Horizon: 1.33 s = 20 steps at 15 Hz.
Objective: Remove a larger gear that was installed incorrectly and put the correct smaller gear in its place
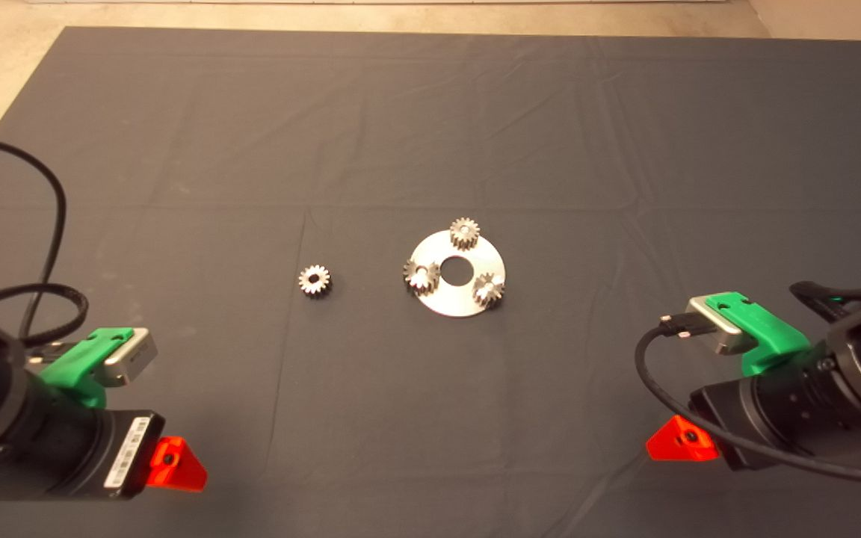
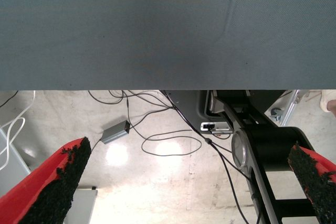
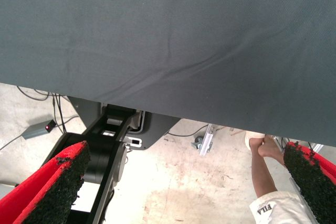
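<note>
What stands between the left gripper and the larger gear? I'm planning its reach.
Nothing visible. Bare mat lies between the left gripper and the larger gear on the plate; the smaller gear lies beside that line, clear of the plate.

Four spur gears: three on one round metal plate (image 1: 468,295), one loose silver smaller gear (image 1: 315,280) on the mat (image 1: 251,149). Two pincers, left pincer (image 1: 176,465) and right pincer (image 1: 681,441).

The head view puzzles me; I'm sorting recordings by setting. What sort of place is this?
Probably a robotics lab test bench, not a factory line: a dark mat over a table, a round metal plate carrying three gears, and cables strewn across a bare concrete floor.
</note>
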{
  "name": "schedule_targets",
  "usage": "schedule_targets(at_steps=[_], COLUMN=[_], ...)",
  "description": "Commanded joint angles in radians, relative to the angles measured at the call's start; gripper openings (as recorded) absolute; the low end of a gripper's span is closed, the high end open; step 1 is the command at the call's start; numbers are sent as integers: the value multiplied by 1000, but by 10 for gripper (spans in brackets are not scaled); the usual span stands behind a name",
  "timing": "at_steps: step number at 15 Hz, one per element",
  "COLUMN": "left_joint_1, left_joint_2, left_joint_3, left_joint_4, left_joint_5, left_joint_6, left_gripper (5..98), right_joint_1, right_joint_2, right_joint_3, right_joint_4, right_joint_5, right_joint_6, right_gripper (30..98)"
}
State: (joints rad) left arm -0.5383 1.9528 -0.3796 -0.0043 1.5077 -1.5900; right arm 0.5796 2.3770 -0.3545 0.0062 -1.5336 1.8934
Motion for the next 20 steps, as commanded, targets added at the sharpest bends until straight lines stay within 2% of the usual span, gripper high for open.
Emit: schedule_targets(at_steps=[1,6,9,11,12,14,15,18,20], left_joint_1=[-9,-11,-11,-9,-9,7,25,34,34], left_joint_2=[-2,1,4,4,7,63,101,243,335], left_joint_3=[9,6,-4,-30,-50,-135,-169,-250,-316], left_joint_4=[-7,-5,5,81,94,95,95,102,108], left_joint_5=[0,2,-3,-3,-4,-21,-23,-26,-26], left_joint_6=[1,2,22,28,45,104,116,117,119], left_gripper=[977,977,977,977,977,977,977,977,977], right_joint_1=[22,23,23,23,23,23,23,23,22], right_joint_2=[0,3,2,2,2,-5,-6,-58,-116], right_joint_3=[3,3,3,3,2,1,0,0,0], right_joint_4=[0,-3,-3,-5,-5,-5,-6,-6,-6], right_joint_5=[-124,-124,-124,-124,-124,-124,-124,-124,-124], right_joint_6=[0,0,0,0,0,-2,-3,-10,-57], right_gripper=[976,976,976,976,976,976,976,976,976])
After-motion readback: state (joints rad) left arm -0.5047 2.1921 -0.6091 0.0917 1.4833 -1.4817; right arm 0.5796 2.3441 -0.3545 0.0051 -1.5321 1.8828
